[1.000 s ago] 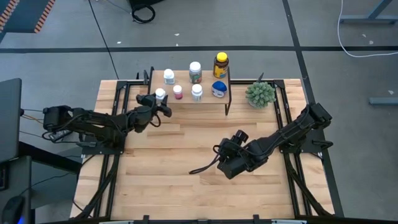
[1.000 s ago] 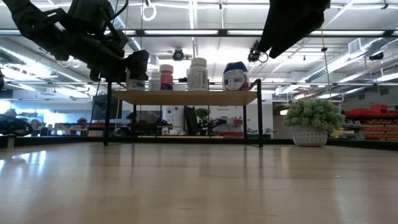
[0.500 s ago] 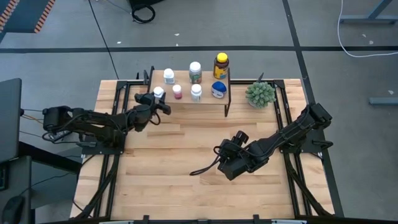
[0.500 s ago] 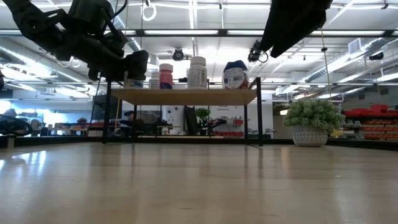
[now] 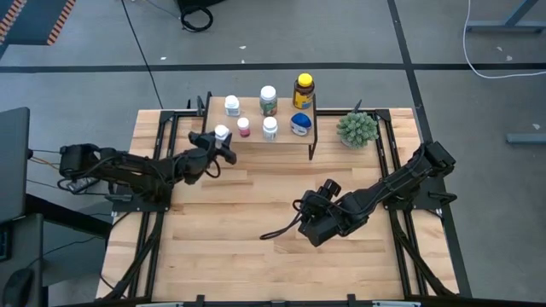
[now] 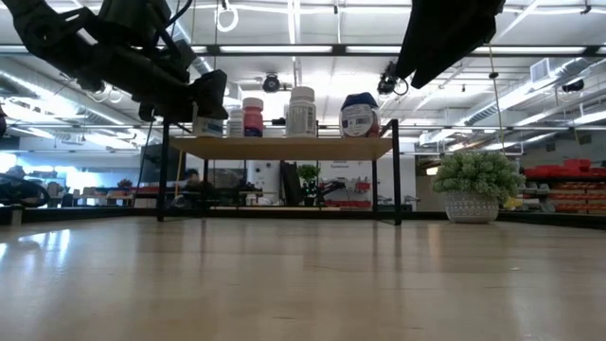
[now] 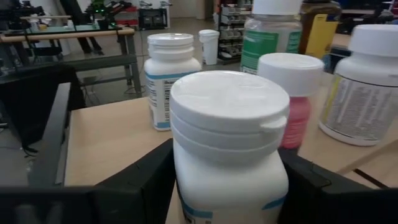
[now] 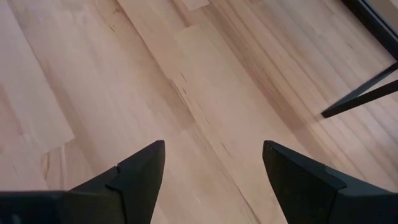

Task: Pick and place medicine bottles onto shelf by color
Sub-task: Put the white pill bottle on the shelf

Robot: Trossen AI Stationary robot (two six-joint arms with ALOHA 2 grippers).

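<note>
A white-capped medicine bottle (image 7: pixel 230 137) stands upright at the near left corner of the shelf (image 5: pixel 275 147), and my left gripper (image 5: pixel 215 143) is shut on it. Its base is out of view. Several more bottles stand on the shelf: a white-capped one (image 5: pixel 231 104), a green-labelled one (image 5: pixel 268 98), an amber one with a yellow cap (image 5: pixel 303 89), a pink one (image 5: pixel 243 126), another white one (image 5: pixel 270 127) and a blue-lidded one (image 5: pixel 299 123). My right gripper (image 8: pixel 214 162) hangs open and empty over the table's middle. My left gripper pinches the bottle's body below the cap (image 7: pixel 186 186) between its two fingers, one on each side. The fingers come in level from the table's left side. The bottle stays upright; whether its base rests on the shelf board I cannot tell.
A green spiky potted plant (image 5: pixel 357 128) stands on the table just right of the shelf. The shelf's black legs (image 6: pixel 395 175) reach down to the tabletop. Bare wood (image 5: pixel 222 222) lies in front of the shelf and around my right arm.
</note>
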